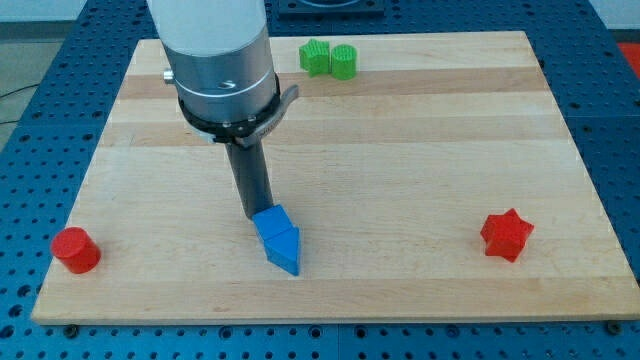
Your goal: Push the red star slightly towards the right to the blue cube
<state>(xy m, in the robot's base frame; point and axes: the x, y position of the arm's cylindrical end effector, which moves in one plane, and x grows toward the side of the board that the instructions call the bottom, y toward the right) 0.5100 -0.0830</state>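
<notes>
A red star [507, 235] lies on the wooden board [420, 150] near the view's lower right. A blue block group [277, 239] sits at the bottom centre: a blue cube with a blue triangular piece against its lower side. My tip [256, 214] touches the upper left edge of the blue cube. The red star is far to the right of my tip and of the blue blocks.
A red cylinder [76, 249] stands at the board's lower left corner. Two green blocks [329, 59] sit together at the top centre edge. The arm's grey housing [222, 60] hangs over the board's upper left. Blue table surrounds the board.
</notes>
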